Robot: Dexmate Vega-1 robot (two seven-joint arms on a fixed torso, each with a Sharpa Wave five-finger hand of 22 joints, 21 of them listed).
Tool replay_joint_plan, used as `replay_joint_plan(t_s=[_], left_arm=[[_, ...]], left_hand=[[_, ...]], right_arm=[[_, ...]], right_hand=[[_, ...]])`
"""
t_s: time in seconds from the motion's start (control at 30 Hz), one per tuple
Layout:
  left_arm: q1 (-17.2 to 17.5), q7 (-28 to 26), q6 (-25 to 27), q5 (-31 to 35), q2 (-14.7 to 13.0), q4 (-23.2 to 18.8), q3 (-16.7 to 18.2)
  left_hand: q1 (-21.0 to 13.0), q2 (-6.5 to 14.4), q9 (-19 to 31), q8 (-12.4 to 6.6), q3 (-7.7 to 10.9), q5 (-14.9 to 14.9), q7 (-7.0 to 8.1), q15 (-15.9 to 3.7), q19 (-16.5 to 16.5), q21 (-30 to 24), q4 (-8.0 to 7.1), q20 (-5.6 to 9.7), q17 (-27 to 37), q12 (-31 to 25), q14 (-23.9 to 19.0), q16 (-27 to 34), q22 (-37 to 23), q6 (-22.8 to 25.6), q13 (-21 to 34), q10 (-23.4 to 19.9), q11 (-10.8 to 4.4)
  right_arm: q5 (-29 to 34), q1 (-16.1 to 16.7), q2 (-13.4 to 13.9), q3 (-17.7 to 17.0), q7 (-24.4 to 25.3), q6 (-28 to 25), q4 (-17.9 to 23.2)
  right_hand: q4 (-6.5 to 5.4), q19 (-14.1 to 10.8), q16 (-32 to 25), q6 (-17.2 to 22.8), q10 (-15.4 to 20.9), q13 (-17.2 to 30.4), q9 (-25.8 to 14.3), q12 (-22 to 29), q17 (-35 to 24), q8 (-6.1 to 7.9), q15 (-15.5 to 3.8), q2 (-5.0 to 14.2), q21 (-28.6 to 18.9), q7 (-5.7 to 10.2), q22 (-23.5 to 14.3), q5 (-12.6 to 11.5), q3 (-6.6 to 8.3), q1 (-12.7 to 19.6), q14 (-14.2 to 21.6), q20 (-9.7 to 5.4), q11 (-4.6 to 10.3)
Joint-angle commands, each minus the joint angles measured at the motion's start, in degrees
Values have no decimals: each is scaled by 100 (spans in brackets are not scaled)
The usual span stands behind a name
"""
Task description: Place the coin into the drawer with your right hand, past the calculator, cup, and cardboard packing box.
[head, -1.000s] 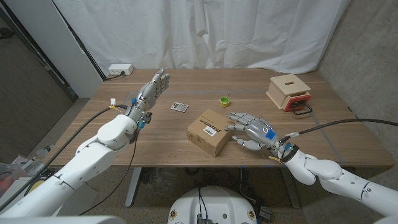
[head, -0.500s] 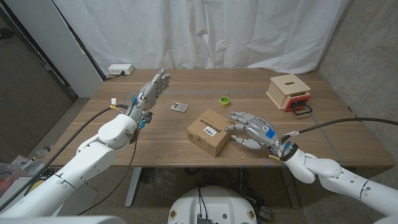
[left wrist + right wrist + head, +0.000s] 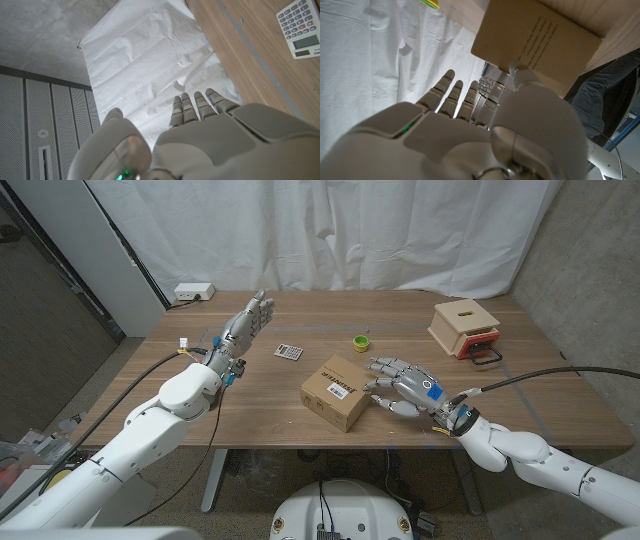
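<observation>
Hovering just beside the cardboard packing box [image 3: 336, 391], the right hand [image 3: 405, 388] has its fingers spread, maybe to pick something up (can't spot the coin). The wooden drawer box [image 3: 465, 327] sits well apart; left hand [image 3: 245, 323] is raised, open.

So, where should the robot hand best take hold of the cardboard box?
Probably by two opposite side walls, from above: the cardboard box lies flat with its broad labelled face up. The right robot hand is beside it.
</observation>
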State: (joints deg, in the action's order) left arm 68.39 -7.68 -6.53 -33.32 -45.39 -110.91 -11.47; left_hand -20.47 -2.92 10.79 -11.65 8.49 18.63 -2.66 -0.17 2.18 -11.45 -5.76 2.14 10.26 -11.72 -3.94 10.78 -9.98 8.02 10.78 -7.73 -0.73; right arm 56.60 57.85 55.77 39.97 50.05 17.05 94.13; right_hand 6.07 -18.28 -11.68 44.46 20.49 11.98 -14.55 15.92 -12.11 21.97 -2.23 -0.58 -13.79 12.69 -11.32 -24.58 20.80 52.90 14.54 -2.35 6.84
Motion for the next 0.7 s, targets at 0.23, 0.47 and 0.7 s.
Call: replay_joint_plan(t_s=[0.23, 0.47, 0.7], left_arm=[[4, -36, 4, -25, 2, -8, 8], [12, -3, -30, -47, 6, 24, 13], [3, 51, -61, -76, 9, 75, 4]], left_hand=[[-34, 40, 12, 12, -39, 30, 8, -6, -9, 13, 14, -18, 25, 7, 22, -4, -33, 59, 25, -24, -11], [-37, 44, 12, 12, -47, 30, -2, -4, -8, 11, 13, -12, 24, 11, 25, -4, -33, 60, 25, -15, -9], [-41, 49, 12, 13, -55, 31, 5, 0, -7, 9, 14, -11, 24, 10, 23, -2, -33, 60, 25, -15, -22]], right_arm=[[54, -167, -142, 109, 37, 114, -100], [54, -159, -167, 119, 33, 81, -62], [39, -119, -198, 119, 26, 12, -24]], right_hand=[[-10, -28, -34, 49, 44, 7, 30, 52, -25, -9, -183, -50, -23, -10, -17, 39, -86, -102, 42, -251, -58], [-6, -25, -33, 73, 56, 5, 48, 53, -23, -10, -157, -90, -21, -11, -17, 45, -115, -123, 58, -239, -48], [-5, -45, -41, 132, 93, 4, 59, 65, -22, 6, -165, -94, -29, -16, -18, 45, -125, -127, 92, -232, -38]])
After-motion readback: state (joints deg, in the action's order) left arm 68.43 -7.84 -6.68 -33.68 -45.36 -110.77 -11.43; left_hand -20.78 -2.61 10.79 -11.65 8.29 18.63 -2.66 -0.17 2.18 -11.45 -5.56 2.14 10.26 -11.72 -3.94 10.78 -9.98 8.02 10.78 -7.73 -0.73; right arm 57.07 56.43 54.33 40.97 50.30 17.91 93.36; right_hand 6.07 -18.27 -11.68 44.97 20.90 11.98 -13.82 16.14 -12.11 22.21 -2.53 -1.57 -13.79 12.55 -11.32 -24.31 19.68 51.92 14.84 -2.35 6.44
